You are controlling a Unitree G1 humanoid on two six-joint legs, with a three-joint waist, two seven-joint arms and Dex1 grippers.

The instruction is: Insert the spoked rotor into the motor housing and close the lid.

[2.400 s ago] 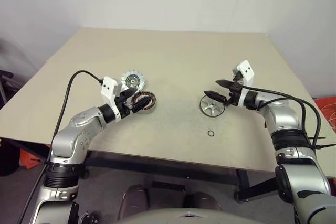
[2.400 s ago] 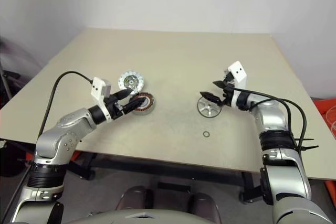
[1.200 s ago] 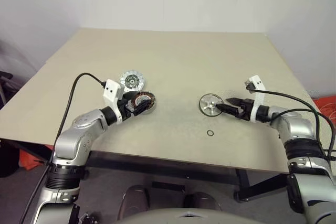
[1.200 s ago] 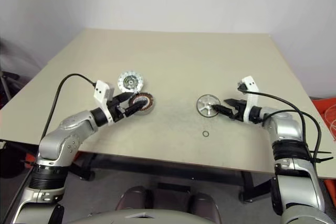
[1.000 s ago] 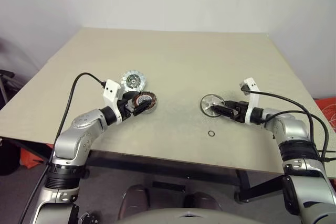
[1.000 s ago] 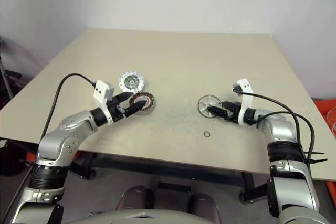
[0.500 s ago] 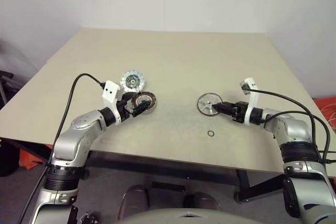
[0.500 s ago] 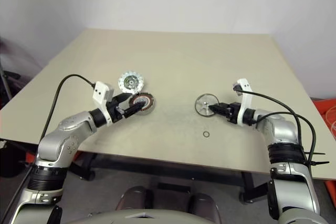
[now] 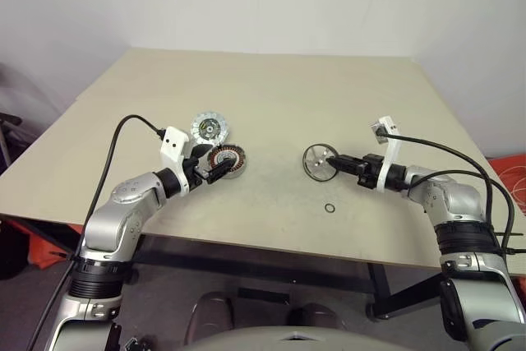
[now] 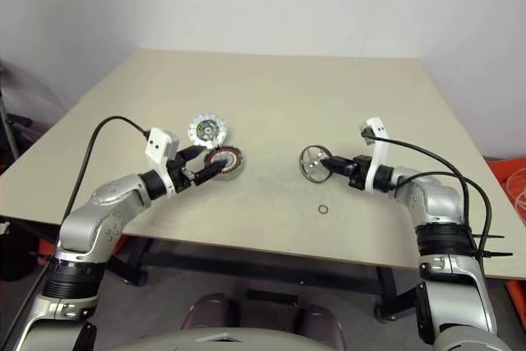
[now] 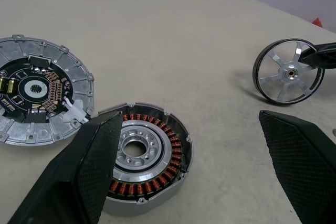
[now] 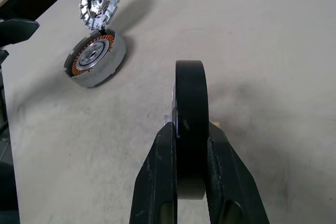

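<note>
My right gripper is shut on the rim of the spoked rotor, a shiny silver wheel held upright on edge just above the table; the right wrist view shows its dark rim pinched between the two fingers. The motor housing with copper windings sits at the table's left middle, and the lid, a ribbed silver disc with a dark centre, lies just behind it. My left gripper stands open with one finger on either side of the motor housing. In the left wrist view the lid and rotor also show.
A tiny black ring lies on the tan table near the front edge, below the rotor. A black cable runs from each wrist back along its arm. The table's front edge is close to both arms.
My right gripper closed on the spoked rotor and tipped it up from lying flat onto its edge, shifting it slightly left. The left gripper has stayed by the housing.
</note>
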